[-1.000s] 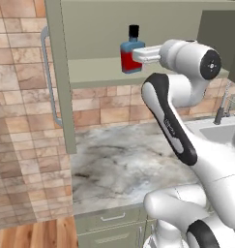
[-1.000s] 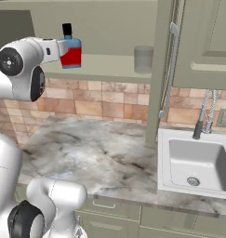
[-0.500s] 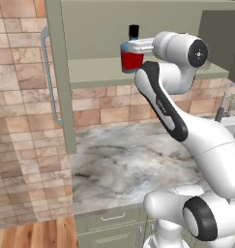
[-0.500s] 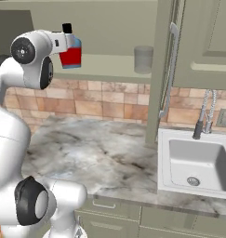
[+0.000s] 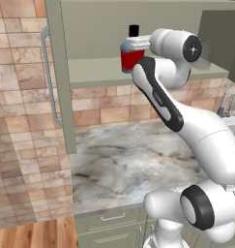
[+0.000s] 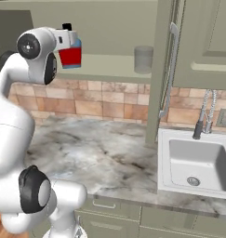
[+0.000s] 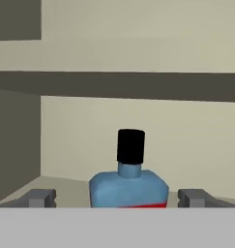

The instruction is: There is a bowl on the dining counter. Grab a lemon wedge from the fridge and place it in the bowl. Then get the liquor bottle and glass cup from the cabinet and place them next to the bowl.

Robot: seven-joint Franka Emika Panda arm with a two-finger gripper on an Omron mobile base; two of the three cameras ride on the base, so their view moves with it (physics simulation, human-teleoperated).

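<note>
Gripper [image 7: 117, 197] was wide open astride the liquor bottle [image 7: 129, 183] in the cabinet [image 5: 138, 72], prob. untouched; next: squeeze & lift.

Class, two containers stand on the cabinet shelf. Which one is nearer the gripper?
The liquor bottle, red below, blue above, black cap. It stands between the open gripper's fingers, while the clear glass cup stands farther along the shelf, near the door handle.

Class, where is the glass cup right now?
In the right base view the glass cup stands upright on the open cabinet's shelf, right of the liquor bottle and just left of the open door's handle.
</note>
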